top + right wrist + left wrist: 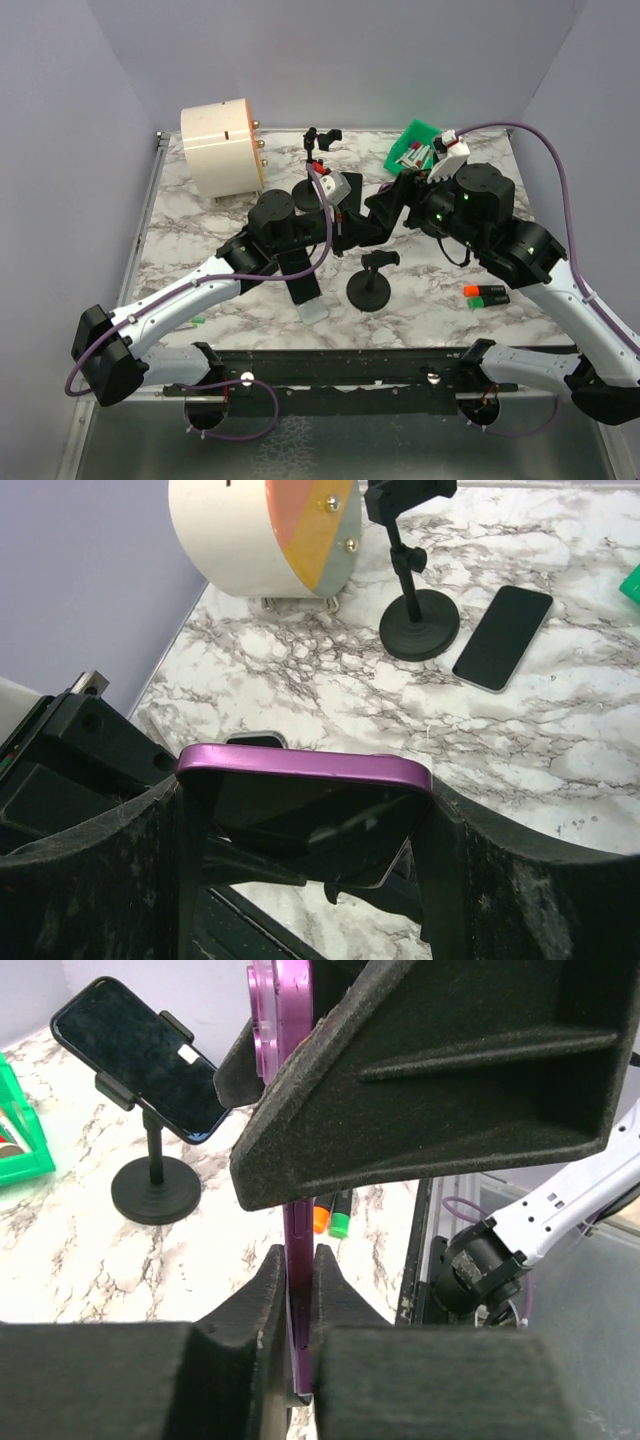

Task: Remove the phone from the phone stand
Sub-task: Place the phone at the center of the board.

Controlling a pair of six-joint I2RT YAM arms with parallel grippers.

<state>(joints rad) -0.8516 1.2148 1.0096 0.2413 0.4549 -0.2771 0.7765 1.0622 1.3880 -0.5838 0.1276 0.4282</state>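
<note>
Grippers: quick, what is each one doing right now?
Left gripper: closed on the edge of the purple phone.
Right gripper: closed across the same phone's width.

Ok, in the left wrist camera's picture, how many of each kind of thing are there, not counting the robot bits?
Phones: 2 (purple phone, black phone)
Phone stand: 1
Markers: 2 (orange-tipped marker, green-tipped marker)
Green bin: 1
Total: 6
</note>
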